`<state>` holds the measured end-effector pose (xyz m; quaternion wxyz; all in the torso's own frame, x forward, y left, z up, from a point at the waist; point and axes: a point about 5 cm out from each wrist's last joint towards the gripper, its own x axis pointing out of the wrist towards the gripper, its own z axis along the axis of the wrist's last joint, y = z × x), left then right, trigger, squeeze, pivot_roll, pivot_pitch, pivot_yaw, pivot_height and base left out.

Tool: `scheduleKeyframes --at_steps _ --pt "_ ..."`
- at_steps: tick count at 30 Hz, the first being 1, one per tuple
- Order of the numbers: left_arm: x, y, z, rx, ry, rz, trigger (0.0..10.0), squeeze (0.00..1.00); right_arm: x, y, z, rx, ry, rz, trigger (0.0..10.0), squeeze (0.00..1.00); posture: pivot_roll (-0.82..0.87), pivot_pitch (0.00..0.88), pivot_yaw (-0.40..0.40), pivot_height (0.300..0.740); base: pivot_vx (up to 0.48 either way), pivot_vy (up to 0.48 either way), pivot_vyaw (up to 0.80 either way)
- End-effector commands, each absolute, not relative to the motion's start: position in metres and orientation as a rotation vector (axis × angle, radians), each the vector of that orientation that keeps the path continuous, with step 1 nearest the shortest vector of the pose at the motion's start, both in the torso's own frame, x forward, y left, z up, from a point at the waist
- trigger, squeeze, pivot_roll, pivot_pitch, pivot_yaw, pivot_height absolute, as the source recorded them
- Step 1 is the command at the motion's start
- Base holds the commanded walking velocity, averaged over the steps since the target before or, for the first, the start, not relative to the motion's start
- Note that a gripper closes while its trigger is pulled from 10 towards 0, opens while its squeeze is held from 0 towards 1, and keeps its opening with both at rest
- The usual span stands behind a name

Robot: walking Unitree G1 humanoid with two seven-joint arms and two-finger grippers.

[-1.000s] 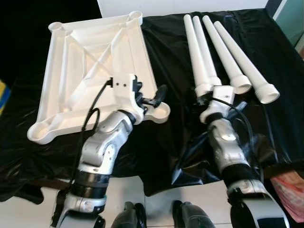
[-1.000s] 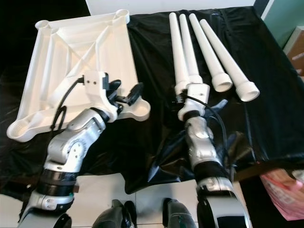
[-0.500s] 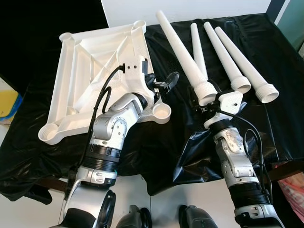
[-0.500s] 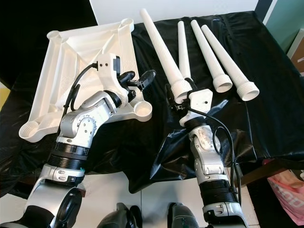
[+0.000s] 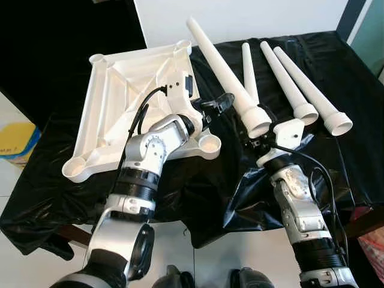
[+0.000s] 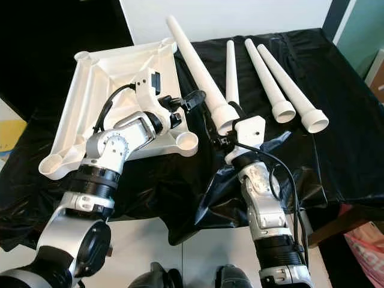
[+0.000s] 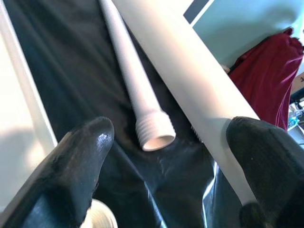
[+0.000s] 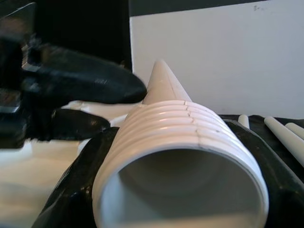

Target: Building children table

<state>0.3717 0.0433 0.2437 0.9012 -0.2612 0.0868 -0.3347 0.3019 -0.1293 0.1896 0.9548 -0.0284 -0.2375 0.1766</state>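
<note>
The white tabletop [image 5: 120,102] lies upside down on the black cloth, its corner sockets facing up. My right gripper [image 5: 258,135] is shut on the threaded wide end [image 8: 180,156] of a white tapered leg [image 5: 219,66]. The leg is lifted off the cloth, and its narrow tip points up toward the far left. My left gripper [image 5: 211,111] is open just beside this leg, above the tabletop's near right corner socket [image 5: 208,143]. In the left wrist view the held leg [image 7: 190,80] passes behind the right-hand black finger.
Three more white legs [image 5: 249,69] [image 5: 288,78] [image 5: 318,90] lie side by side on the black cloth [image 5: 336,162] at the right. A yellow object [image 5: 15,141] sits on the floor at left, and a pink bag [image 5: 375,240] at the lower right. A white wall stands behind the table.
The right gripper has raised the leftmost leg off the cloth and swung its tip to the left. The left gripper rose from the tabletop's corner toward the leg. The camera has shifted too.
</note>
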Motion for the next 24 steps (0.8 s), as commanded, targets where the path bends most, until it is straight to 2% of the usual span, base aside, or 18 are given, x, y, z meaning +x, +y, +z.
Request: scheduleKeyframes --at_steps 1,15,18,24 --pt "0.369 0.038 0.243 -0.568 0.173 -0.852 10.0 0.0 0.297 -0.118 0.193 -0.069 -0.505 0.416 10.0 0.0 -0.27 0.054 0.097 0.74 0.0 0.0 0.0" --pt "0.383 0.039 0.246 -0.638 0.214 -0.806 10.0 0.0 0.286 -0.106 0.18 -0.112 -0.468 0.491 10.0 0.0 -0.27 0.047 0.101 0.74 0.0 0.0 0.0" --pt "0.392 0.045 0.253 -0.718 0.214 -0.782 10.0 0.0 0.277 -0.095 0.175 -0.11 -0.458 0.531 10.0 0.0 -0.28 0.044 0.104 0.74 0.0 0.0 0.0" --pt "0.4 0.055 0.257 -0.745 0.197 -0.719 10.0 0.0 0.27 -0.091 0.173 -0.117 -0.455 0.555 10.0 0.0 -0.28 0.046 0.103 0.74 0.0 0.0 0.0"
